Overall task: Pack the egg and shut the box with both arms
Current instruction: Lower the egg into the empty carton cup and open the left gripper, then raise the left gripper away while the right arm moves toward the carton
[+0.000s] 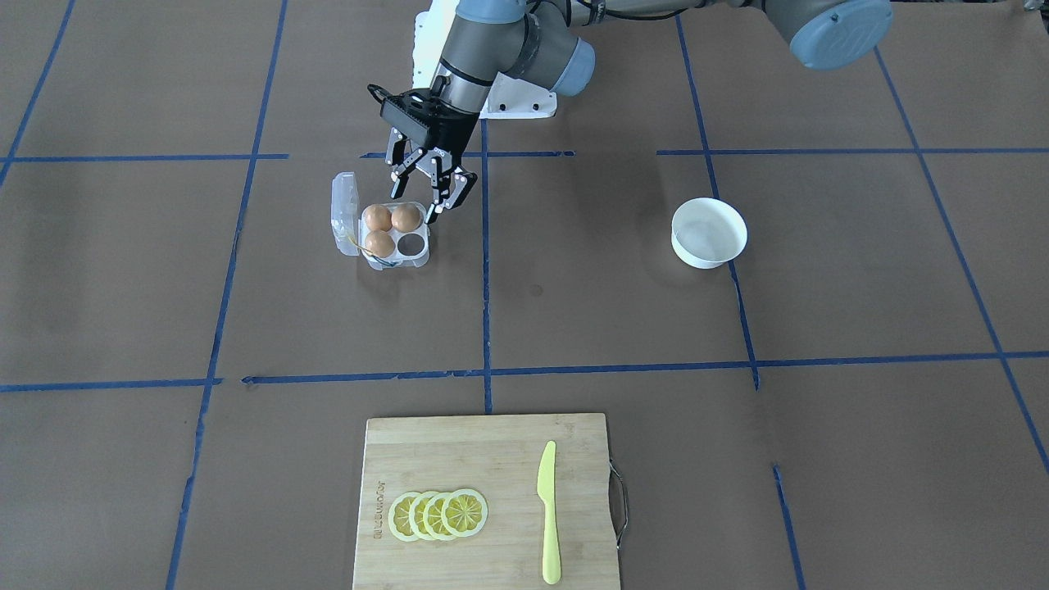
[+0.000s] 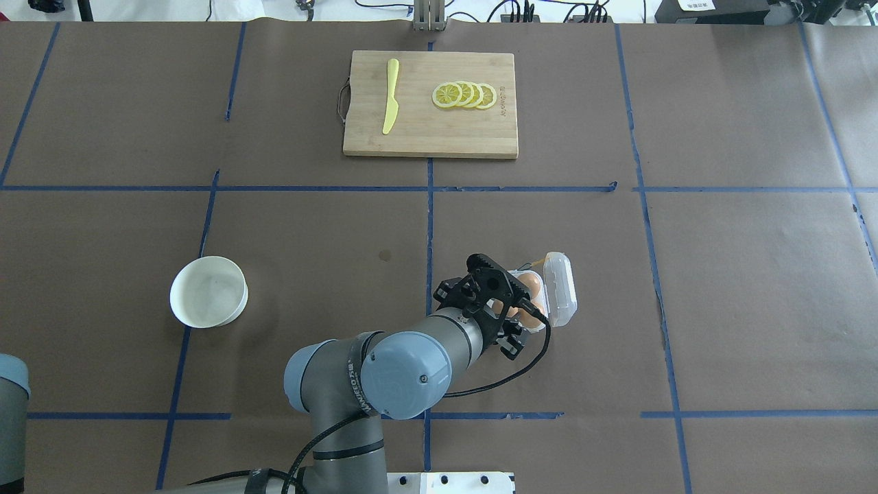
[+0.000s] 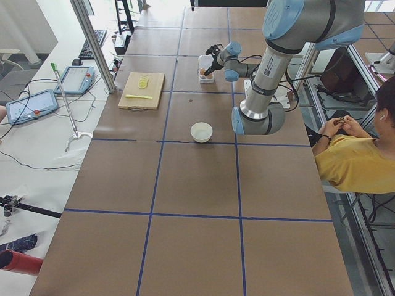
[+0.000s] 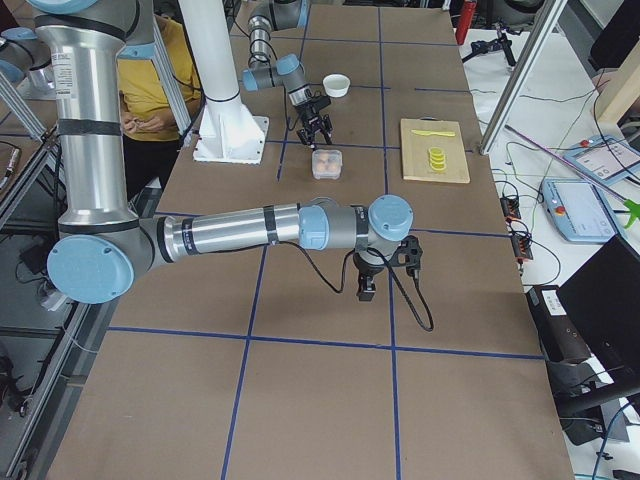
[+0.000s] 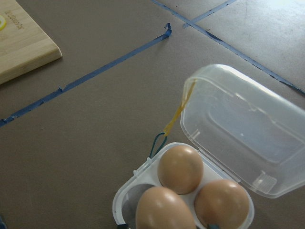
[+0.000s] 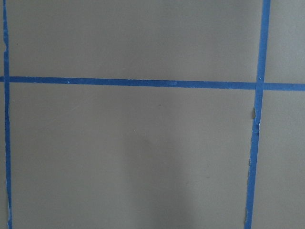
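The clear box [image 1: 420,256] stands open on the brown table, with its lid [image 1: 344,209] folded out to the side. Three brown eggs [image 1: 378,218] fill three cells, and the fourth cell [image 1: 412,242] is empty. In the left wrist view the eggs [image 5: 180,168], the lid [image 5: 243,129] and the yellow string [image 5: 174,117] show close below. My left gripper [image 1: 424,203] is open and empty, just above the box's robot-side edge. My right gripper [image 4: 366,285] hangs over bare table far from the box, and it is open.
An empty white bowl [image 1: 709,233] stands on my left side of the table. A wooden cutting board [image 1: 426,442] across the table carries lemon slices [image 1: 438,515] and a yellow knife [image 1: 547,512]. Blue tape lines cross the brown paper.
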Controlling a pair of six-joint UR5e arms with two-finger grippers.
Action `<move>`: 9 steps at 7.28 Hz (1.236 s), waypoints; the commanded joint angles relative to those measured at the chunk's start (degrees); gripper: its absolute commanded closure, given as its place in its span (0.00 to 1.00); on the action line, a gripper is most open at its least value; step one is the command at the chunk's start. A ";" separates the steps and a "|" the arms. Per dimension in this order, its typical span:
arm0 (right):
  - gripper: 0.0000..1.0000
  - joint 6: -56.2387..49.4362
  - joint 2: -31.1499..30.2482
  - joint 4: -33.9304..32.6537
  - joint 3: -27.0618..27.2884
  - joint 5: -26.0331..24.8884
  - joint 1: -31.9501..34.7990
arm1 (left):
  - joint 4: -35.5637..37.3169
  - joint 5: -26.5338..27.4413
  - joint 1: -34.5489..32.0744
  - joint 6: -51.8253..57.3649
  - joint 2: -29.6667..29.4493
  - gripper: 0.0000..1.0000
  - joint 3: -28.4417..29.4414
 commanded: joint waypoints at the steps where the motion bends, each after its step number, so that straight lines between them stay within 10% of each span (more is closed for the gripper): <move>1: 0.00 -0.03 0.00 0.00 0.03 0.00 -0.07 | -0.27 0.50 0.14 -0.17 -0.11 0.00 -0.21; 6: 0.00 7.93 0.88 1.39 5.98 -0.69 -7.68 | 0.44 0.06 -5.99 -0.43 6.01 0.00 -6.52; 9: 0.00 33.37 0.53 23.12 6.01 -9.09 -17.35 | 0.61 -12.46 -17.13 -0.52 10.86 0.00 -7.59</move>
